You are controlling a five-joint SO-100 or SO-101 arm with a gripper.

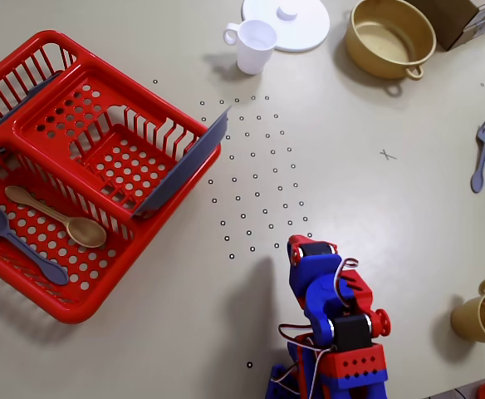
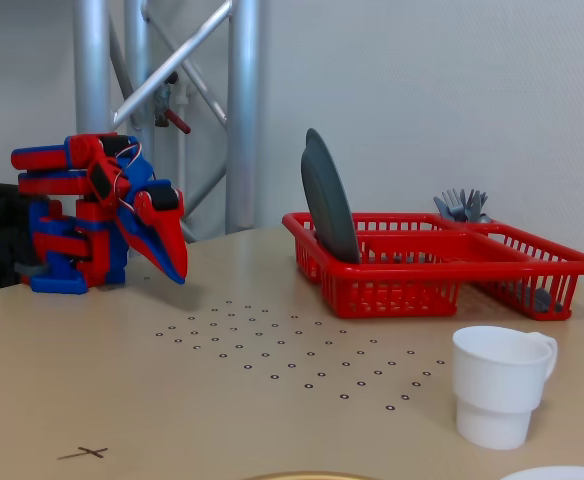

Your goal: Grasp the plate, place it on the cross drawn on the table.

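The slate-blue plate (image 1: 184, 164) stands on edge inside the red rack (image 1: 68, 91), leaning against its wall nearest the dotted area; in the fixed view the plate (image 2: 328, 200) rises above the rack's rim (image 2: 442, 240). The cross (image 1: 387, 154) is a small grey X on bare table right of the dots, and the cross (image 2: 91, 452) lies at the lower left of the fixed view. My red and blue gripper (image 1: 302, 246) is folded back near the arm's base, pointing down with its jaws shut and empty; the gripper (image 2: 176, 274) hangs just above the table, far from the plate.
A white cup (image 1: 253, 45), white lid (image 1: 296, 21) and tan pot (image 1: 389, 37) line the far edge. A blue fork (image 1: 480, 158) and tan mug (image 1: 480, 317) sit at the right. Spoons (image 1: 56, 219) lie in the rack. Black ring dots (image 1: 255, 179) mark the table's middle.
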